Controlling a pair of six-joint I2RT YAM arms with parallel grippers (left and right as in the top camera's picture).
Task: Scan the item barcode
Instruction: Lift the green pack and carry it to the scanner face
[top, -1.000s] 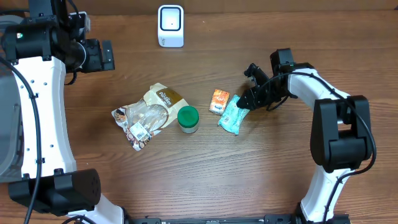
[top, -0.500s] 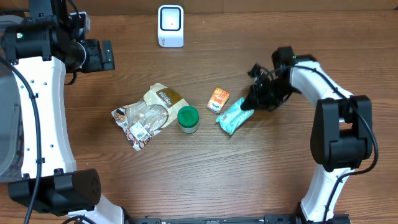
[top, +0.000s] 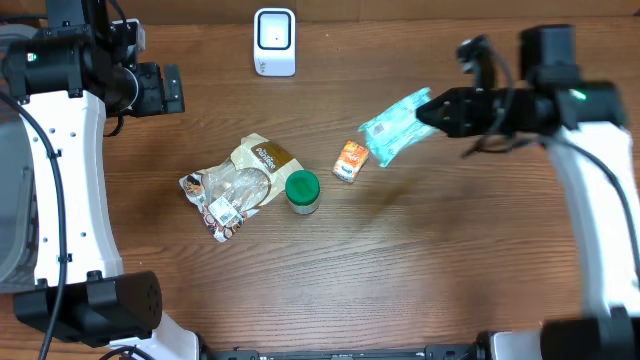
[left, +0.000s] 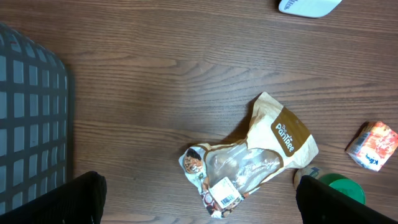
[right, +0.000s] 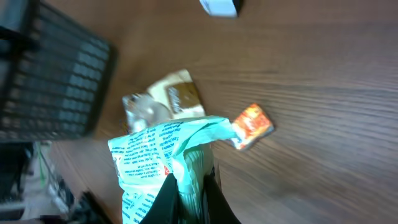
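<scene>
Teal packet (top: 393, 130) now aloft in right pincer (top: 428, 108)

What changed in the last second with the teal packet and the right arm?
The right gripper closed on the teal packet and lifted it off the table, drawing it toward the far edge; it now hangs in the air beyond the orange packet. The left gripper stayed open and parked. The orange packet, brown bag, green-lidded jar and white scanner kept their places.
</scene>
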